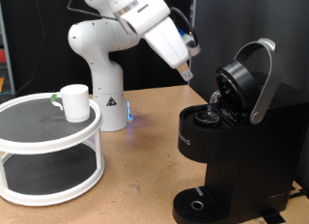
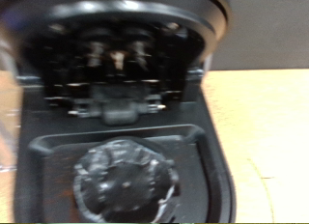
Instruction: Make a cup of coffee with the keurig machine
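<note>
The keurig machine [image 1: 227,156] stands at the exterior view's right with its lid [image 1: 239,84] swung up and the silver-grey handle [image 1: 266,84] raised. My gripper [image 1: 187,75] hangs just above and to the left of the open brew chamber [image 1: 210,115], touching nothing that I can see. The wrist view looks straight into the machine [image 2: 217,176]: a dark, crinkled round pod [image 2: 124,181] sits in the chamber below the lid's underside [image 2: 116,55]. No fingers show in the wrist view. The white cup [image 1: 74,100] stands upright on a round shelf at the left, far from the gripper.
A white two-tier round shelf [image 1: 48,139] carries the cup at the exterior view's left. The arm's white base [image 1: 101,84] stands behind it on the wooden table [image 1: 145,156]. The machine's drip tray [image 1: 198,203] holds nothing.
</note>
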Controlling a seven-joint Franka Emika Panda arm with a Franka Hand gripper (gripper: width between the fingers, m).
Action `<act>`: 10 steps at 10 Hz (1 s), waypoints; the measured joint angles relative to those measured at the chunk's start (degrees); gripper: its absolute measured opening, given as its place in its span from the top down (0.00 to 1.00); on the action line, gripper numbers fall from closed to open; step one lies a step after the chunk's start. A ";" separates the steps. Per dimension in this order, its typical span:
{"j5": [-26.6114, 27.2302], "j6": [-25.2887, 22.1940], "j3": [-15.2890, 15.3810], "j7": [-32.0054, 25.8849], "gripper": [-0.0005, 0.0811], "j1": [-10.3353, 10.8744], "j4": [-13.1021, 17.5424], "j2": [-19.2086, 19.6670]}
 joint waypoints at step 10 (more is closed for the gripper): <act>2.70 -12.65 -0.47 -0.14 0.00 0.05 8.47 1.65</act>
